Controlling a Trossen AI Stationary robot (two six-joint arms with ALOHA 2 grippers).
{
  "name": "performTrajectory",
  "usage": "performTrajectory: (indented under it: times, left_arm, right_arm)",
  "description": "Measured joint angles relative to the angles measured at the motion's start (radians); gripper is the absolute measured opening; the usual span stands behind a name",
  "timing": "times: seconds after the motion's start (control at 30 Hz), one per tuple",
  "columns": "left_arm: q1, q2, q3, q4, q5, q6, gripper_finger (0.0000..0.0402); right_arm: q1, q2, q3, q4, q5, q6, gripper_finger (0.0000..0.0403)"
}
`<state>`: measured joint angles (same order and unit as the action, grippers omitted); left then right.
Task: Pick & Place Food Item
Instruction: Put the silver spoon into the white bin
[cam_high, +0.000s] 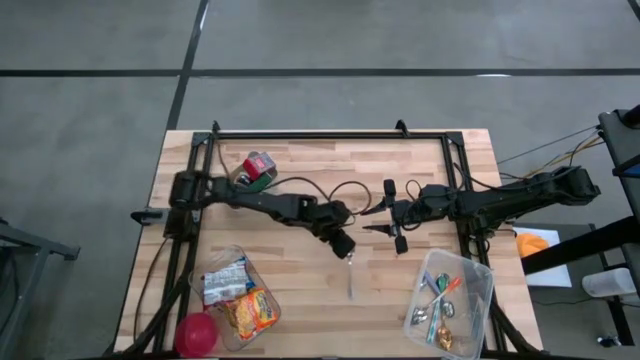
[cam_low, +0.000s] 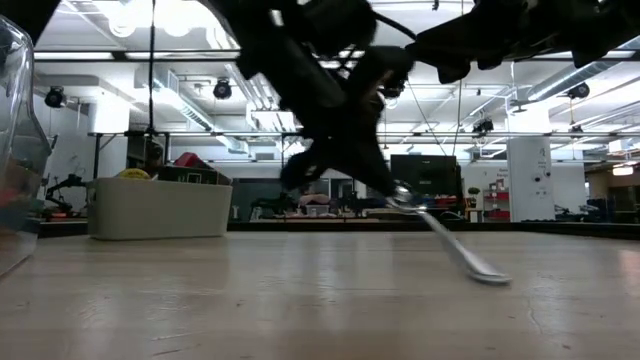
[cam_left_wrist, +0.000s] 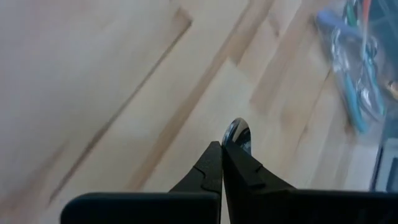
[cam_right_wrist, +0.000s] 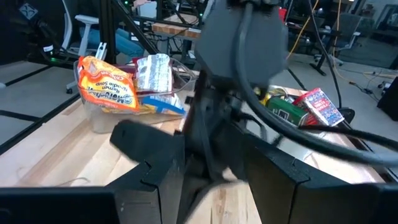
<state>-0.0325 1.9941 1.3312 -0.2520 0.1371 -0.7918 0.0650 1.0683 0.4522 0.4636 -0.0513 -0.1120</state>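
Observation:
My left gripper (cam_high: 347, 250) reaches to the table's middle and is shut on a slim metal spoon (cam_low: 450, 245). In the left wrist view only the spoon's shiny rounded end shows past the fingertips (cam_left_wrist: 222, 146). Food packets, among them an orange soup packet (cam_high: 252, 312), lie in a clear tub (cam_high: 232, 262) at the near left. A can and a small box sit at the far left. My right gripper (cam_high: 380, 218) hovers open just right of the left one, level, pointing at the left arm, with nothing between its fingers (cam_right_wrist: 155, 177). My left gripper pinches the spoon's upper end (cam_left_wrist: 238, 132) between its two shut fingertips. The fingers come slanting down from the table's left. The spoon slopes down and away below them, and its lower end (cam_low: 492, 276) rests on the tabletop.
A clear bin (cam_high: 478, 275) with several coloured utensils sits at the near right. A red round thing (cam_high: 197, 333) lies by the tub at the near left corner. Bare wood (cam_high: 300, 300) lies between tub and bin. A black frame (cam_high: 330, 133) runs along the far edge.

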Motion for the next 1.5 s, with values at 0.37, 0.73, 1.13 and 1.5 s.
performTrajectory:
  times: [0.37,0.73,1.13,1.5]
  left_arm:
    - [0.029,0.176,0.223,-0.046,-0.027,-0.055,0.0000]
    - [0.030,0.228,0.246,-0.031,-0.076,-0.151,0.0000]
    - [0.032,0.230,0.218,-0.060,-0.086,-0.230,0.0000]
    - [0.033,0.229,0.218,-0.082,-0.108,-0.230,0.0028]
  right_arm:
    - [0.000,0.000,0.000,-0.019,0.000,0.000,0.0157]
    - [0.000,0.000,-0.002,-0.076,-0.001,0.000,0.0157]
    - [0.000,0.000,0.000,-0.164,0.000,0.000,0.0157]
    - [0.000,0.000,0.000,-0.169,0.000,0.000,0.0157]
